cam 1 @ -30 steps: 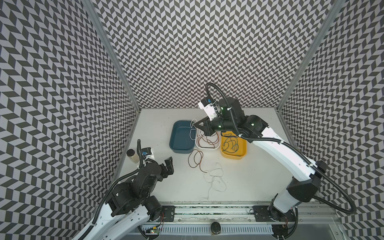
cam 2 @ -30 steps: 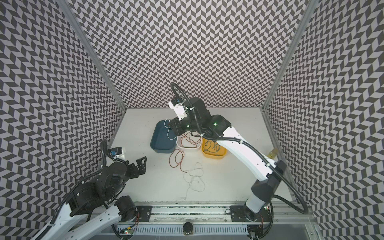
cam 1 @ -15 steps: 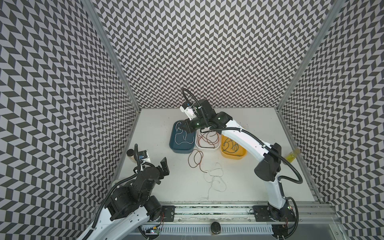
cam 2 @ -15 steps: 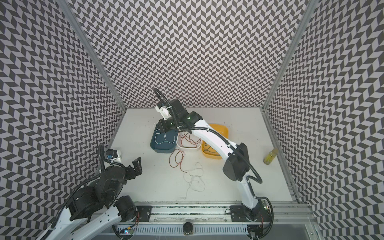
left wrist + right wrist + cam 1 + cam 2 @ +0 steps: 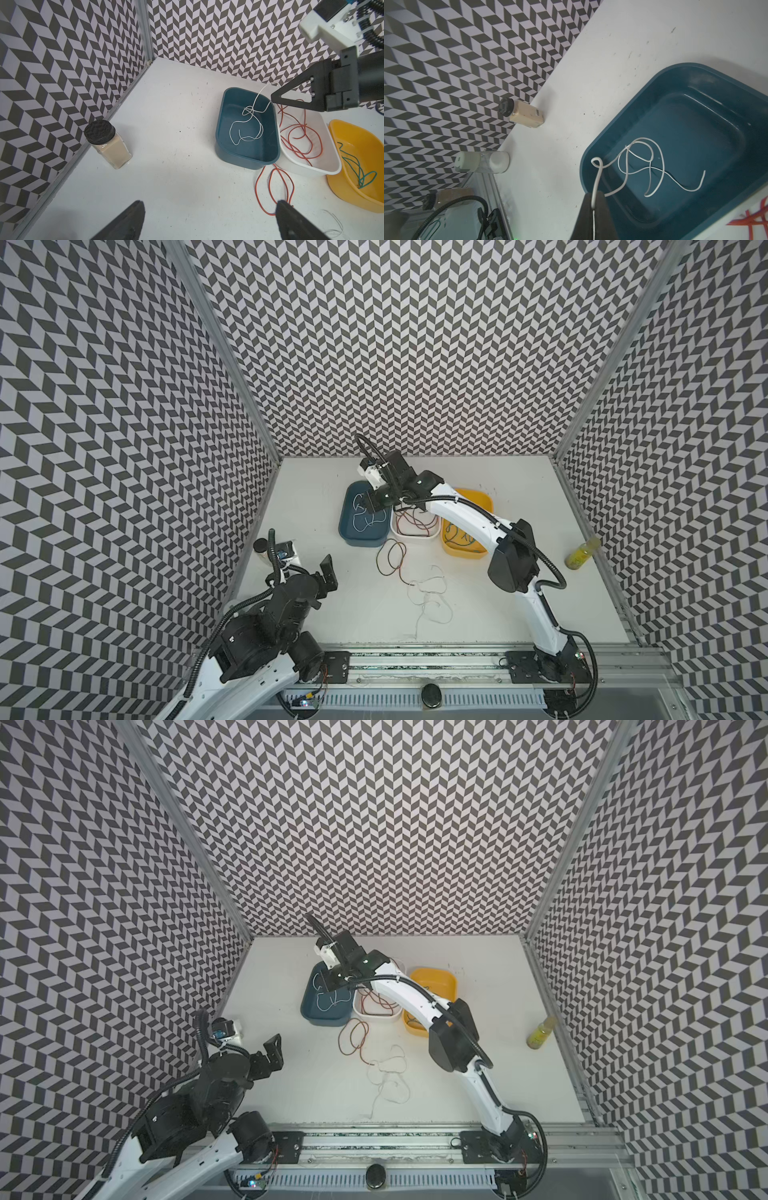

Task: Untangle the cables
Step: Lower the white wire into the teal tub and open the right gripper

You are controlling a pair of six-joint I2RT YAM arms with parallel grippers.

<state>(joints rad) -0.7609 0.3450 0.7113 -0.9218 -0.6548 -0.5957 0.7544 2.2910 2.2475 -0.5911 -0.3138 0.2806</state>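
Note:
A white cable (image 5: 652,164) lies looped inside the blue tub (image 5: 345,526), one end rising into my right gripper (image 5: 593,195), which is shut on it above the tub's rim. In both top views the right gripper (image 5: 368,506) hangs over that tub. A red cable (image 5: 295,133) lies partly in the white tub (image 5: 324,166) and trails onto the table (image 5: 390,560). The yellow tub (image 5: 342,187) contains a green cable (image 5: 357,166). A thinner white cable (image 5: 430,593) sprawls on the table in front. My left gripper (image 5: 209,205) is open and empty, low at the front left.
A spice jar (image 5: 110,145) with a black lid stands by the left wall. A clear bottle (image 5: 481,162) lies near it at the table's edge. A yellow bottle (image 5: 582,556) stands by the right wall. Patterned walls close in three sides.
My right arm has swung left from over the white and yellow tubs to over the blue tub, bringing the white cable down into it. The left arm pulled back slightly.

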